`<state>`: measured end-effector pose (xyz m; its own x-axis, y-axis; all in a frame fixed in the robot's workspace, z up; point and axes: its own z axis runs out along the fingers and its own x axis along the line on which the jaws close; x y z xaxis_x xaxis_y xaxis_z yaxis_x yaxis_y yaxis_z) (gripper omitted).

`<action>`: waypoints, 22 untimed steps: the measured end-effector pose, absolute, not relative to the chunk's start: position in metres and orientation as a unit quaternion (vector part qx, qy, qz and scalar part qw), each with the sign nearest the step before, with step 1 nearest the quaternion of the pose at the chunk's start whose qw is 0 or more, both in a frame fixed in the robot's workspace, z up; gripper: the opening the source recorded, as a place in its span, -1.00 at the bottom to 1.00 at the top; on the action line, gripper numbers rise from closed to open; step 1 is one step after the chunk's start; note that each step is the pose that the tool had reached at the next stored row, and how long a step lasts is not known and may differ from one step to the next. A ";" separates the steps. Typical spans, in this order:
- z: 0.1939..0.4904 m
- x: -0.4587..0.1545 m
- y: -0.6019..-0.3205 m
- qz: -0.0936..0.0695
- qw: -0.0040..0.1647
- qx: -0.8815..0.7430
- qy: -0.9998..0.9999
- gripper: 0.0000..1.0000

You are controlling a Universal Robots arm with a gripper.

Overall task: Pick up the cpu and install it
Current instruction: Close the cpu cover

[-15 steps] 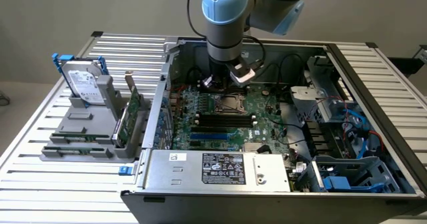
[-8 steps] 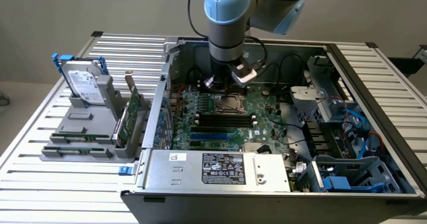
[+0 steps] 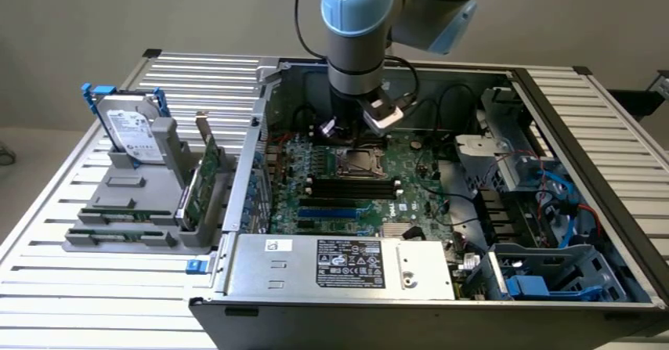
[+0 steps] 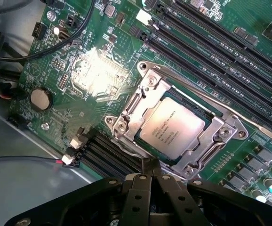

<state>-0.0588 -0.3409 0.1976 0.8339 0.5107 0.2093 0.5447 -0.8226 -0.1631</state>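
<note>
The cpu (image 4: 172, 127) is a small square chip with a silvery printed top. It lies flat inside the square metal socket frame (image 4: 140, 101) on the green motherboard (image 4: 79, 47). My gripper (image 4: 151, 170) is shut, its two dark fingers pressed together with nothing between them. Their tips are just off the frame's edge, beside the chip and not on it. In the exterior view the arm reaches down into the open computer case, and the gripper (image 3: 356, 136) hangs just above the socket (image 3: 361, 161).
Black memory slots (image 4: 206, 52) run beside the socket, and black cables (image 4: 56, 40) cross the board. A silver hard drive with blue handles (image 3: 134, 135) stands in a grey holder at the exterior view's left. The power supply (image 3: 345, 264) and drive cage (image 3: 554, 276) fill the case's near side.
</note>
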 end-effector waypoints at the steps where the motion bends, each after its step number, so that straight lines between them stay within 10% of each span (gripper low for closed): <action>1: 0.199 -0.060 -0.341 -0.077 0.109 -0.952 -0.277 -0.79; 22: 0.205 -0.064 -0.336 -0.071 0.111 -0.952 -0.277 -0.79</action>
<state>-0.0638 -0.3363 0.2045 0.8362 0.5122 0.1963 0.5435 -0.8217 -0.1714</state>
